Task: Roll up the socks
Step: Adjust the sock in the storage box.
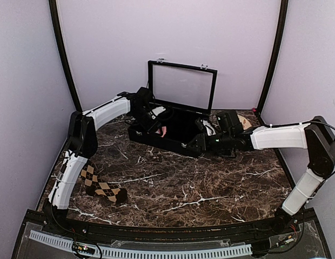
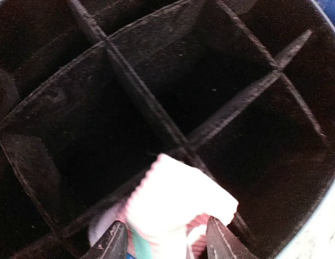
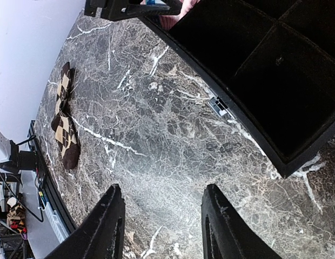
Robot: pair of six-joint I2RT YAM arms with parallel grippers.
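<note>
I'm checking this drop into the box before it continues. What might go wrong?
The pink sock seems to rest over a divider crossing, not down in one cell, so it may straddle or unroll. It sits between the left fingers, which might snag it when lifting. The argyle sock lies flat beside the left arm, which might drag it.

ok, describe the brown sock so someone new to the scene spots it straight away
Start at the marble table, near-left corner, beside the left arm. The brown sock lies flat there on the bare stone. Tan argyle diamonds set it apart from the pink sock, which sits in the black divided box at the back.
</note>
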